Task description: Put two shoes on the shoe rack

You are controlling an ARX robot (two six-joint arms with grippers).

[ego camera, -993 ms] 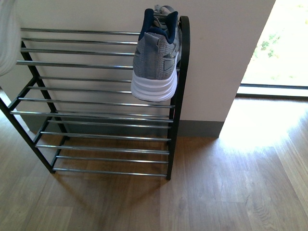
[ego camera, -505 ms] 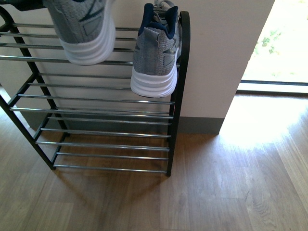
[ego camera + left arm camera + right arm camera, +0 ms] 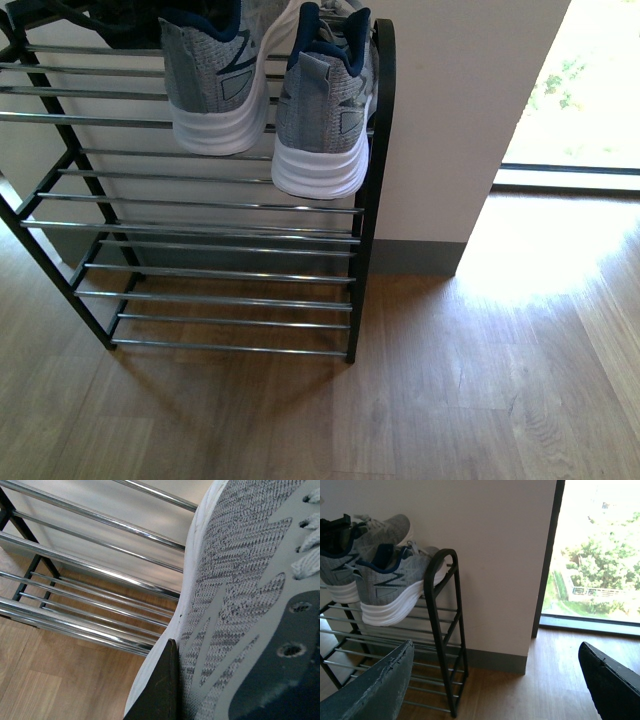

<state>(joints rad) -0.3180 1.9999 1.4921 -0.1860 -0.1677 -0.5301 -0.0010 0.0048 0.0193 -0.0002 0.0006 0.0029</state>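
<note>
One grey knit shoe [image 3: 322, 120] with a thick white sole lies on the top tier of the shoe rack [image 3: 368, 215], against its right arched side, heel over the front bar. The second shoe [image 3: 213, 95] sits right beside it on the left, heel toward me. My left gripper [image 3: 220, 677] is shut on this shoe, one dark finger [image 3: 161, 687] against its knit side. Whether its sole rests on the bars I cannot tell. In the right wrist view both shoes [image 3: 387, 592] show on the rack [image 3: 442, 630]. My right gripper [image 3: 495, 680] hangs open, away from the rack.
A white wall [image 3: 460, 120] with a grey skirting stands behind the rack. Wooden floor [image 3: 450, 390] spreads in front. A bright glass door [image 3: 597, 555] lies to the right. The rack's lower chrome tiers [image 3: 220, 300] hold nothing.
The shoe in my left gripper has come in from the upper left, moving right and down, until it is next to the shoe on the top tier.
</note>
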